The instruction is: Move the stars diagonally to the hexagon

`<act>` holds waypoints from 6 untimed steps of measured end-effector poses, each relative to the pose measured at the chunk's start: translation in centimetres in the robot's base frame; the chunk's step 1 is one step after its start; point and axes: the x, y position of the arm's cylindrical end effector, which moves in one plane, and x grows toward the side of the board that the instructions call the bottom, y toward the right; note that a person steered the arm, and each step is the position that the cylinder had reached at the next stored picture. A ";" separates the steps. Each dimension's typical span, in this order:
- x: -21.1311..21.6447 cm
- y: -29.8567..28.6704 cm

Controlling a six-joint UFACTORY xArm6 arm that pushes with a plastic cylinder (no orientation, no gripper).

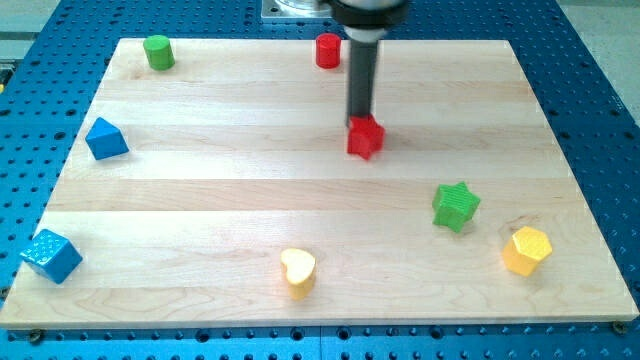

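A red star block sits right of the board's middle, toward the view's top. My tip touches its top edge. A green star lies at the lower right. A yellow hexagon lies just below and right of the green star, near the board's right edge.
A red cylinder stands at the top edge, left of the rod. A green cylinder is at the top left. A blue triangular block and a blue cube lie on the left. A yellow heart is at the bottom middle.
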 end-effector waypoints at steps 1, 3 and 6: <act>0.7 2.1; 1.0 -5.1; 2.0 2.4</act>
